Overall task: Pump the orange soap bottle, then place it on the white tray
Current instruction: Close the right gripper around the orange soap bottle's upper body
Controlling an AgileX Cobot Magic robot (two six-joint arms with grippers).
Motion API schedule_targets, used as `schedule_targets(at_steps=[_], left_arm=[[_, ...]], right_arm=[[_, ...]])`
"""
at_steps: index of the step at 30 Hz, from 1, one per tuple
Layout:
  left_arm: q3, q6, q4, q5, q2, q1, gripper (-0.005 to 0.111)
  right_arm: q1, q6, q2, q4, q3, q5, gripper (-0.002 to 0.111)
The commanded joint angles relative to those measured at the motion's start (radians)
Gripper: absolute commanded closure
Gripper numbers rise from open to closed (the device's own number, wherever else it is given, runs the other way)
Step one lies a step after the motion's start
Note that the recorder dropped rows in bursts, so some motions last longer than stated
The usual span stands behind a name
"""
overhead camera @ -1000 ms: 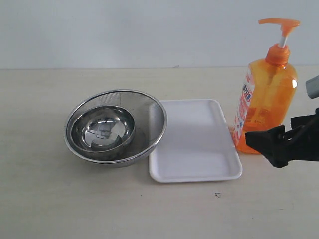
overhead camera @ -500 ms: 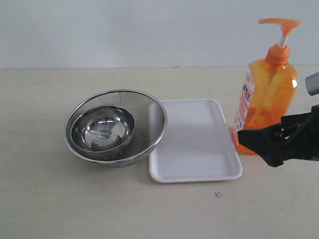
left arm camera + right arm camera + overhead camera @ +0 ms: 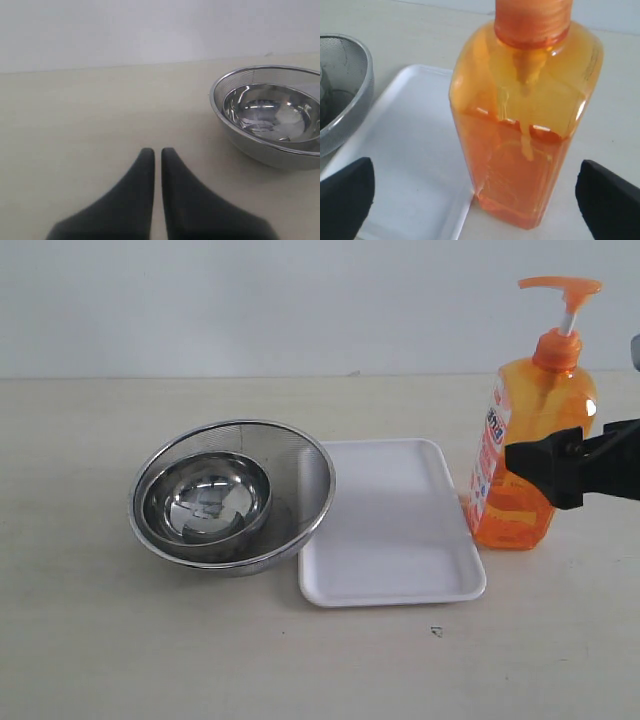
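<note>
**Open fingers flank the soap bottle, neither step of the job yet done**

The orange soap bottle (image 3: 535, 390) stands upright on the worktop (image 3: 100, 640) at the right, just beside the right edge of the empty white tray (image 3: 400, 530). Its pump head (image 3: 560, 285) is raised, so pumping and placing both appear to lie ahead. The right fingers (image 3: 607, 200) are spread wide, one on either side of the bottle's body at mid-height, clear of its walls and gripping nothing. The left fingers (image 3: 145, 190) are pressed together and empty, well left of the bottle, near the mesh strainer (image 3: 310, 475) that holds a steel bowl (image 3: 207, 495).
</note>
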Motion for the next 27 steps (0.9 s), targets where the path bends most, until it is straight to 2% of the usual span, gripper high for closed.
schedule_targets(at_steps=[1,11,27], left_arm=[[0.004,0.007,-0.001,-0.009,-0.004,-0.001,0.102],[0.004,0.007,-0.001,-0.009,-0.004,-0.001,0.102],[0.004,0.007,-0.001,-0.009,-0.004,-0.001,0.102]], right_arm=[[-0.002,-0.014,0.05,0.005,-0.033,0.017,0.003],[-0.002,-0.061,0.189,0.005,-0.115,0.061,0.003],[-0.001,-0.081,0.195,0.005,-0.2,0.012,0.003]])
